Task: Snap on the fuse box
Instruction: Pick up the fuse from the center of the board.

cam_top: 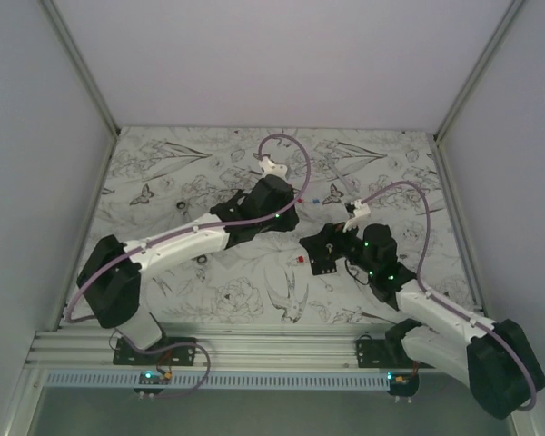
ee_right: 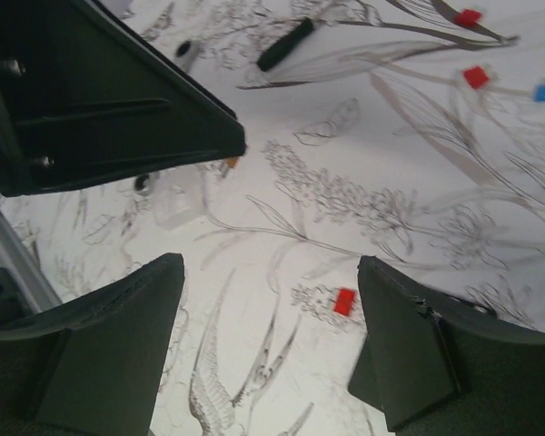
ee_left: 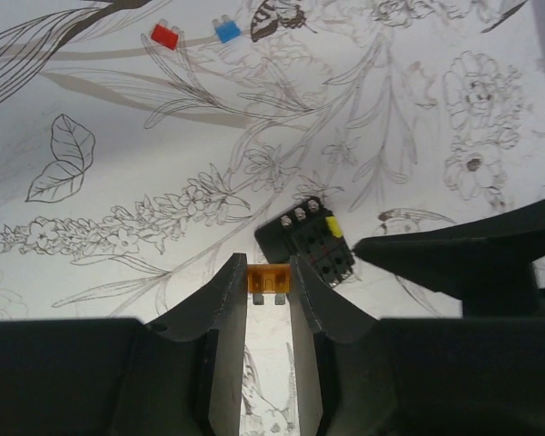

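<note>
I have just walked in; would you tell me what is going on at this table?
The left hand is pinching a small orange fuse between its fingertips, just short of the black fuse box, which sits on the patterned table. The right hand is open and holds nothing; one of its fingers reaches in right beside the box. A red fuse and a blue fuse lie loose farther off.

The fuse box [ee_left: 307, 243], a small black square block, lies flat and turned diagonally, just ahead-right of the left pincer [ee_left: 268, 272]. Its top shows screws [ee_left: 300, 213] and a yellow fuse [ee_left: 334, 227].
</note>
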Robot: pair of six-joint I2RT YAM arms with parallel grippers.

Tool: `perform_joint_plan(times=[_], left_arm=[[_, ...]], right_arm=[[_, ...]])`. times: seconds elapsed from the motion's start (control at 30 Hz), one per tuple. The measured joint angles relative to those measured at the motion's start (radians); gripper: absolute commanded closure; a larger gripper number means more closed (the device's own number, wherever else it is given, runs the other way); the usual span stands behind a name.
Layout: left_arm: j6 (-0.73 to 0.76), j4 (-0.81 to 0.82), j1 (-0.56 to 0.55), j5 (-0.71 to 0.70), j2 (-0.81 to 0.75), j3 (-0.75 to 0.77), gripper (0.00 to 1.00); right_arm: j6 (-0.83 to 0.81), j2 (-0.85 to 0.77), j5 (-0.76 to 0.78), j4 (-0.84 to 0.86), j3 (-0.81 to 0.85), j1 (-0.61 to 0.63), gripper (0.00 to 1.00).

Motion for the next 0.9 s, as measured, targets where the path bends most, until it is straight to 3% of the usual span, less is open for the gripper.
perform_joint_plan(times=[0.33,0.63,0.9], left_arm=[[-0.078,0.051,-0.024,-0.008,-0.087,-0.07,0.83],[-0.101,0.075,-0.046,-0.008,-0.097,-0.085,0.83],[-0.108,0.095,-0.054,-0.008,-0.105,-0.089,0.82]], right_arm=[[0.034,0.084,0.048,0.262,-0.029,0.111,0.41],[0.046,0.151,0.074,0.368,-0.029,0.125,0.56],[0.046,0.159,0.082,0.4,-0.029,0.126,0.85]])
